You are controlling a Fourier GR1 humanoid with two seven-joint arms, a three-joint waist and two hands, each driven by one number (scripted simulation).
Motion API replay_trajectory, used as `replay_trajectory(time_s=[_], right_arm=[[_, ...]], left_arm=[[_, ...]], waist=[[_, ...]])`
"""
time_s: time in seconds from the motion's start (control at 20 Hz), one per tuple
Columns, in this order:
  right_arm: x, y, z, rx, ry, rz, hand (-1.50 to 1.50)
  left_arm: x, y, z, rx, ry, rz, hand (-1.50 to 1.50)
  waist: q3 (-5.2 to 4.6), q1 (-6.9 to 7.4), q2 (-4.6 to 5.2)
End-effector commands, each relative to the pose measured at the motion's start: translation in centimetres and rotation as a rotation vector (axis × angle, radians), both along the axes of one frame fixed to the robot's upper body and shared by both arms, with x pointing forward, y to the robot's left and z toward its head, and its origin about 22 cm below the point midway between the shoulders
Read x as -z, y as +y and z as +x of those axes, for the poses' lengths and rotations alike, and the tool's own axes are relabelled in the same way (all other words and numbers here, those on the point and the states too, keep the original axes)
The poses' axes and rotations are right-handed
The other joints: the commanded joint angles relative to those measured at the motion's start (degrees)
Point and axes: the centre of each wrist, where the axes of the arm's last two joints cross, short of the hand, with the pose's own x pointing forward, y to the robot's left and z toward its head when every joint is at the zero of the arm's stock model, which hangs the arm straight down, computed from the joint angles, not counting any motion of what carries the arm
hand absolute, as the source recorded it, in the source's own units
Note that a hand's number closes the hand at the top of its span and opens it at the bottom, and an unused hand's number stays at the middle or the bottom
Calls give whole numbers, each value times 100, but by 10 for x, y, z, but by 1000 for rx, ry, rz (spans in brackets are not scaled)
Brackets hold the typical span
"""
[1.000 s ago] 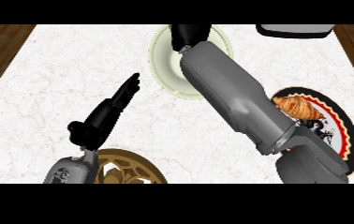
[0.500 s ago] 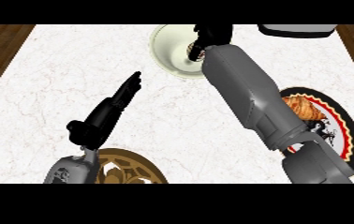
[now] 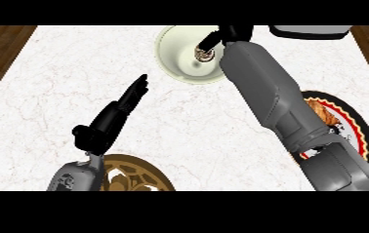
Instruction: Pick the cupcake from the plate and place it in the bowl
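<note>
My right hand [image 3: 229, 33] has moved back towards the bowl's right edge, fingers off the cupcake [image 3: 205, 55] in the bowl; my left hand [image 3: 115, 112] stays open, fingers straight.

The right hand [image 3: 229, 33] has released the cupcake [image 3: 205, 55] in the pale bowl [image 3: 175, 56]; the left hand [image 3: 115, 115] rests open above the marble counter [image 3: 57, 71]
</note>
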Motion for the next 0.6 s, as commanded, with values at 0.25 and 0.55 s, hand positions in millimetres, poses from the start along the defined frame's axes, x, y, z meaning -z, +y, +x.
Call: replay_trajectory(time_s=[0.25,0.55], right_arm=[[-11,-49,9,188,-162,288,-150],[19,-112,-2,258,-223,379,-150]], left_arm=[[-7,11,-9,-23,7,-11,0],[9,9,-3,-64,26,-3,0]], waist=[[2,-153,-82],[1,-376,-128]])
